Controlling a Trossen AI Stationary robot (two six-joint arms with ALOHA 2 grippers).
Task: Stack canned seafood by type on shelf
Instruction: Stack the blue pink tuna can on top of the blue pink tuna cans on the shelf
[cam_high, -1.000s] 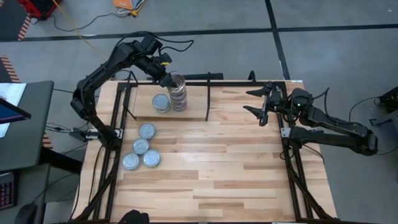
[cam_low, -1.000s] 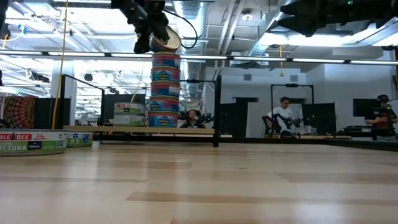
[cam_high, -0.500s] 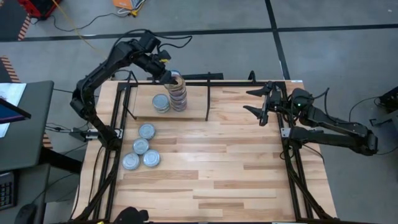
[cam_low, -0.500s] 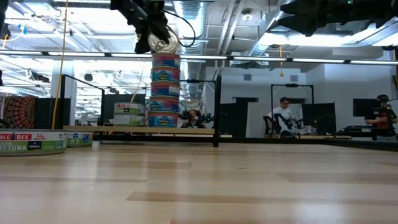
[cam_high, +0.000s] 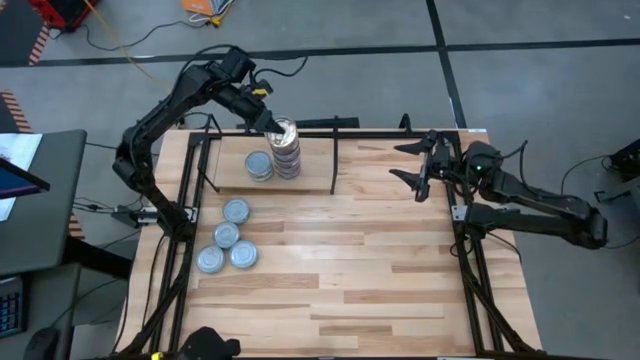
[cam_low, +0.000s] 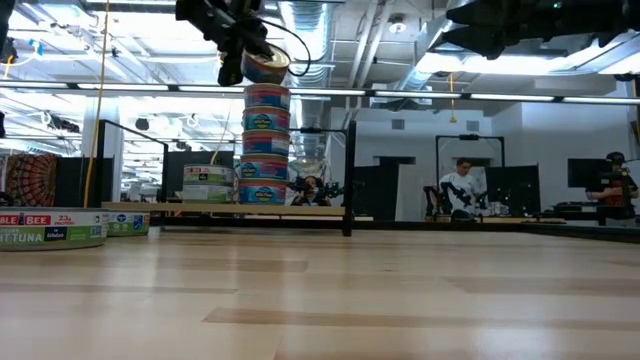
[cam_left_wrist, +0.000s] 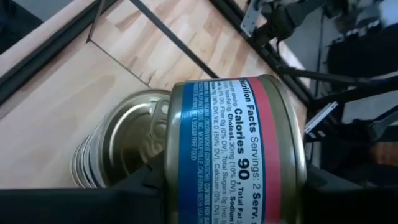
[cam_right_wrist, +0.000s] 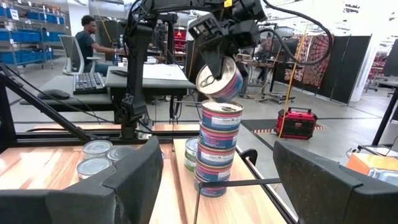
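Wood covers the whole table (cam_high: 380, 270) in my high view, and the shelf (cam_high: 310, 170) lies at its far side. My left gripper (cam_high: 268, 122) hangs right over the tall stack (cam_high: 287, 155) on the shelf, because that is where this kind of tin goes. A short stack (cam_high: 259, 166) sits just beside the tall one. Four loose tins (cam_high: 228, 245) wait on the table, nearer me than the tall stack. My right gripper (cam_high: 420, 170) waits well off to the right of the stack, jaws wide and empty.

Low view: the held tin (cam_low: 264, 66) is just above the tall stack (cam_low: 264, 145). It is tipped, not flat. I think it must be level before it sits down.

Left wrist view: the jaws pinch the held tin (cam_left_wrist: 236, 149) by its sides. I read its label, so its round side faces me. The stack top (cam_left_wrist: 134, 140) with its pull tab is beside it.

Right wrist view: the held tin (cam_right_wrist: 219, 79) tilts, its shiny lid facing up and toward this camera. Its short middle line leans off upright. The stack (cam_right_wrist: 216, 149) stands straight.
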